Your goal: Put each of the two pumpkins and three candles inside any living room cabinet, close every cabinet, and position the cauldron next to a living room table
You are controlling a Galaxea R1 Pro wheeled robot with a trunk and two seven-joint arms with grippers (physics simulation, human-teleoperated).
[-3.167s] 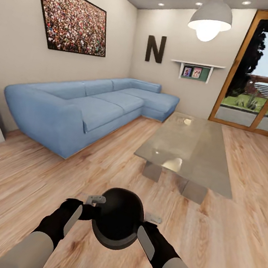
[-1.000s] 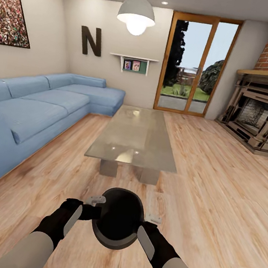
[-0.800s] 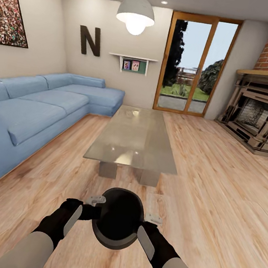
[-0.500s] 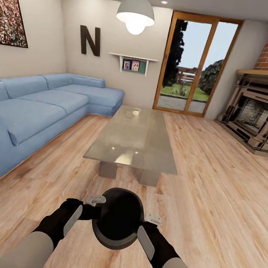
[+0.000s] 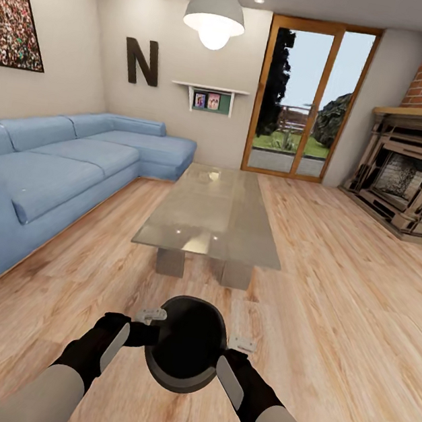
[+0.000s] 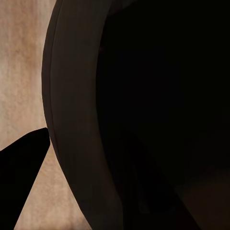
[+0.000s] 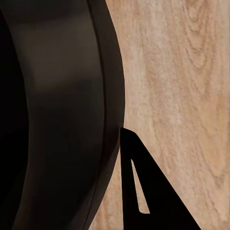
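I hold the black cauldron [image 5: 185,353] low in front of my trunk, above the wood floor, its wide mouth facing up. My left gripper [image 5: 151,324] is shut on its left rim and my right gripper [image 5: 228,350] is shut on its right rim. The left wrist view has the cauldron's dark rim and hollow [image 6: 143,120] with one finger [image 6: 21,163] outside the wall. In the right wrist view the rim [image 7: 57,120] stands beside one finger [image 7: 139,191]. The glass-topped table [image 5: 214,211] stands straight ahead, its near end a short way beyond the cauldron. Pumpkins, candles and cabinet are out of view.
A long blue corner sofa [image 5: 60,173] runs along the left wall. A beige ornate fireplace [image 5: 407,177] sits in the brick wall at right. A glass door [image 5: 303,99] is at the far end, and a pendant lamp [image 5: 215,17] hangs above the table. Open wood floor [image 5: 349,287] lies right of the table.
The camera swung right from the sofa corner to face the table end-on, then crept slightly forward. Both grippers and the cauldron keep the same pose relative to me.
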